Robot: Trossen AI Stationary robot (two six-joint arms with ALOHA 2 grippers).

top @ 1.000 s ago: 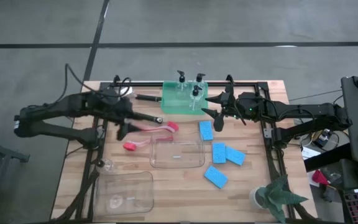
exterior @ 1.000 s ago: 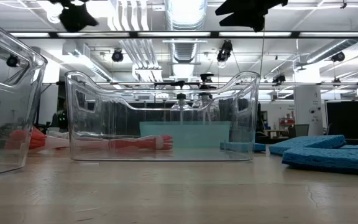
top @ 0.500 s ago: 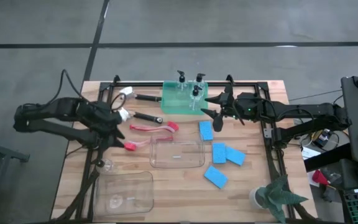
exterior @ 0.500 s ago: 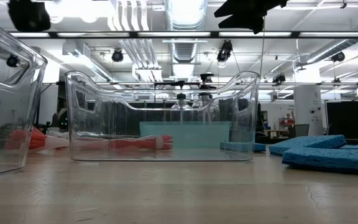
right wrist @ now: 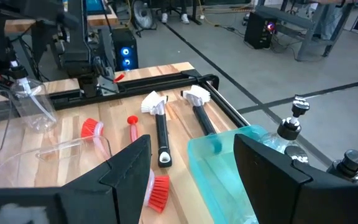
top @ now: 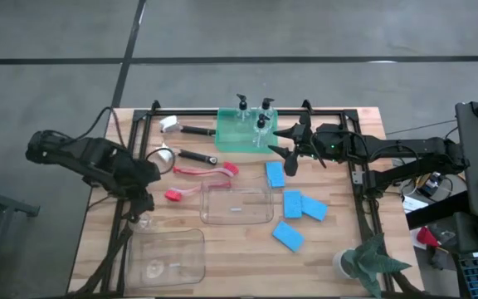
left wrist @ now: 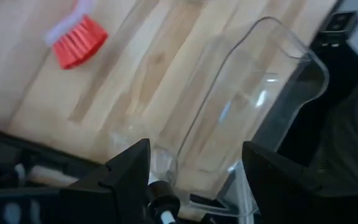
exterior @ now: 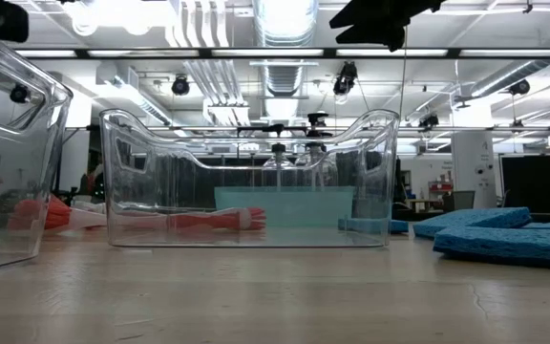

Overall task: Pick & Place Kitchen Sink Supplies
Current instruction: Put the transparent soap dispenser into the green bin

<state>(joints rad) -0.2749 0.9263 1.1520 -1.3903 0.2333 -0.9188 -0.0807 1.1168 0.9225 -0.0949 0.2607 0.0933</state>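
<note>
High view: left tool (top: 145,202) open (empty).

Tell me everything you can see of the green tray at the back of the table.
The green tray is a translucent, rectangular, shallow-walled plastic bin standing flat on the wooden table at its back edge, about centre. Three clear pump bottles with black tops stand upright inside, toward its right half. A black-handled brush lies just to its left; whether they touch is unclear. The right gripper hangs open at its right end.
</note>
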